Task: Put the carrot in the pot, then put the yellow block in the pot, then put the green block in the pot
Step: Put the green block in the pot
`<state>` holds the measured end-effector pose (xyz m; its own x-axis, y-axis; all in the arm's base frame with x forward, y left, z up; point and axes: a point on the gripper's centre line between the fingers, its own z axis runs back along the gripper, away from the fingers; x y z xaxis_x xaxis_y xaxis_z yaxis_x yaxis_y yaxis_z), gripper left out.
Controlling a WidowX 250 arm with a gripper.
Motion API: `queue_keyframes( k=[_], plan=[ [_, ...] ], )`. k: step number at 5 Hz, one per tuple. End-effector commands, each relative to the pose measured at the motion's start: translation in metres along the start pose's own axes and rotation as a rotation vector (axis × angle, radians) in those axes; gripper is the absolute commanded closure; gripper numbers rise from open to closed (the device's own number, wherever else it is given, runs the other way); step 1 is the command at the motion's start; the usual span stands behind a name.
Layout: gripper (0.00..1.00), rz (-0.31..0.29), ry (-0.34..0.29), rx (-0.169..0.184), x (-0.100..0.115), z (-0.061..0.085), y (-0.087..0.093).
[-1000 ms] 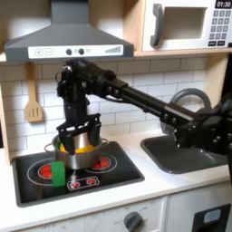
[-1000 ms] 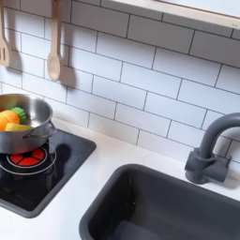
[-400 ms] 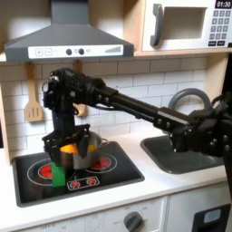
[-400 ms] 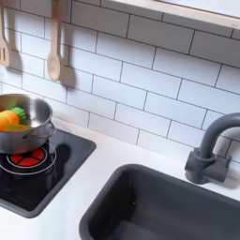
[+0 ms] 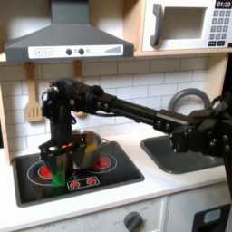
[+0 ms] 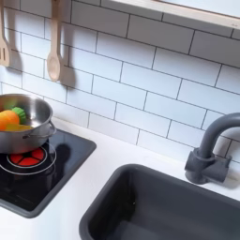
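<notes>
The steel pot (image 5: 91, 149) stands at the back of the black cooktop (image 5: 113, 177). In the second exterior view the pot (image 6: 30, 136) holds the orange carrot (image 6: 8, 119) with its green top. I can tell the yellow block apart from the carrot inside the pot. The green block (image 5: 58, 173) stands upright on the first exterior view's left burner, in front of the pot. My gripper (image 5: 56, 162) points down right over the green block with its fingers spread to either side of the block's top.
A grey sink (image 6: 159, 206) with a dark faucet (image 6: 211, 150) lies to the cooktop's right in both exterior views. Wooden utensils (image 6: 54, 56) hang on the tiled wall. A range hood (image 5: 63, 41) and a microwave (image 5: 190, 23) sit above.
My gripper swung from over the pot toward the first exterior view's left and dropped down over the green block. The pot and its contents stayed put.
</notes>
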<state>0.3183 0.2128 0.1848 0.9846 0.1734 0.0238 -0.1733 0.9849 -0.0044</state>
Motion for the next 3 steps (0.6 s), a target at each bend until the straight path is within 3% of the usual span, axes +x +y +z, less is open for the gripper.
queue_keyframes(
  k=[1, 2, 3],
  plan=[
    [0.0, -0.014, -0.006, 0.008, 0.007, -0.004, 0.001],
    [0.0, -0.031, 0.018, -0.005, 0.009, -0.015, 0.006],
    [0.0, -0.067, 0.001, -0.008, 0.014, -0.017, 0.007]
  ],
)
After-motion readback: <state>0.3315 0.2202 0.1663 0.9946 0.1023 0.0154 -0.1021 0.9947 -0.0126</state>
